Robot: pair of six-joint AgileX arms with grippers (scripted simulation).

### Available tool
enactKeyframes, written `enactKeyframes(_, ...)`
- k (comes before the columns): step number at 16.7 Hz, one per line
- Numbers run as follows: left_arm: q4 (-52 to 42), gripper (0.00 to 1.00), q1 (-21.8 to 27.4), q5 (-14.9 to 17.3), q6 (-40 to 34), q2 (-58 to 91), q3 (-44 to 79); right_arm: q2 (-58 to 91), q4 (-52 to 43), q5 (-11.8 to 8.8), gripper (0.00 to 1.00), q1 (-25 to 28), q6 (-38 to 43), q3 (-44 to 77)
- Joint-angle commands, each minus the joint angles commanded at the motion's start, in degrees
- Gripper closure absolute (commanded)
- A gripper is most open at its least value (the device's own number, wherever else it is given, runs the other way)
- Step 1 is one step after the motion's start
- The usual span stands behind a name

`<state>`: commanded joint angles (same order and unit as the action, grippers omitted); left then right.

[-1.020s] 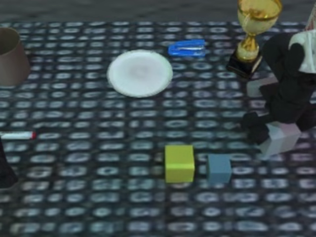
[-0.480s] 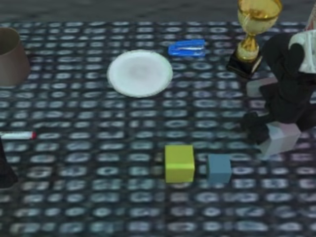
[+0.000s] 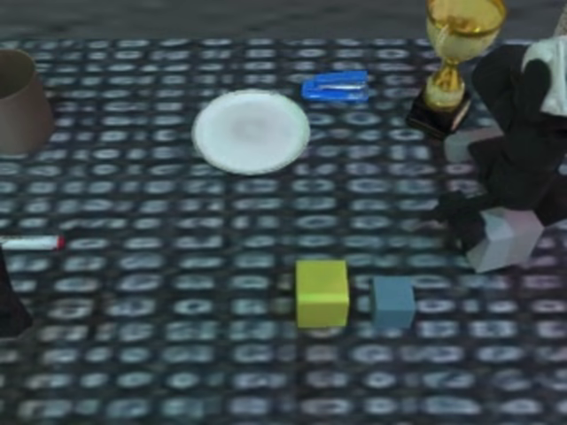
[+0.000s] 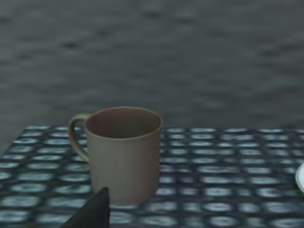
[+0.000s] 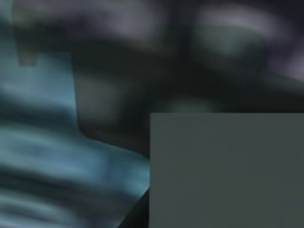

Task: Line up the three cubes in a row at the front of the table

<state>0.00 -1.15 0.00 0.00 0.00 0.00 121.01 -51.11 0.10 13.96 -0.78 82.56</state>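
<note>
Table (image 3: pixel 177 354), dark lettered pattern. Right arm at right edge; right gripper (image 3: pixel 485 232) closed around grey cube (image 3: pixel 505 241), cube tilted, near right edge, apart from other two. Plate (image 3: pixel 251 131) at back centre. Green cube (image 3: pixel 322 292) front centre, upright; blue cube (image 3: pixel 392 301) just beside on right, small gap. Left arm parked at left edge; jaw state cannot tell.

1. Three plain matte cubes: one yellow-green cube (image 3: pixel 322 292), one small dull blue cube (image 3: pixel 392 301), one pale grey cube (image 3: pixel 505 239).
2. One round white plate (image 3: pixel 251 131).
3. One flat blue stapler (image 3: pixel 335 87).
4. One gold trophy (image 3: pixel 452 62).
5. One brown handled mug (image 4: pixel 124 153).
6. One red-tipped white marker (image 3: pixel 32 243).
</note>
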Motion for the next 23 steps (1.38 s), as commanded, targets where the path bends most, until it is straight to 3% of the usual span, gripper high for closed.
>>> enactKeyframes(5, 0.00, 0.00, 0.00, 0.00, 0.00, 0.00, 0.00, -3.87, -9.19, -0.01, 1.00, 0.40, -0.20, 5.21)
enactKeyframes(12, 0.00, 0.00, 0.00, 0.00, 0.00, 0.00, 0.00, -2.54, -10.80, 0.00, 1.00, 1.70, 1.83, 7.52)
enactKeyframes(16, 0.00, 0.00, 0.00, 0.00, 0.00, 0.00, 0.00, 4.73, -16.72, 0.16, 1.00, 8.79, 11.91, 18.76)
enactKeyframes(23, 0.00, 0.00, 0.00, 0.00, 0.00, 0.00, 0.00, 21.99, -31.68, 0.27, 1.00, 27.04, 38.14, 52.54)
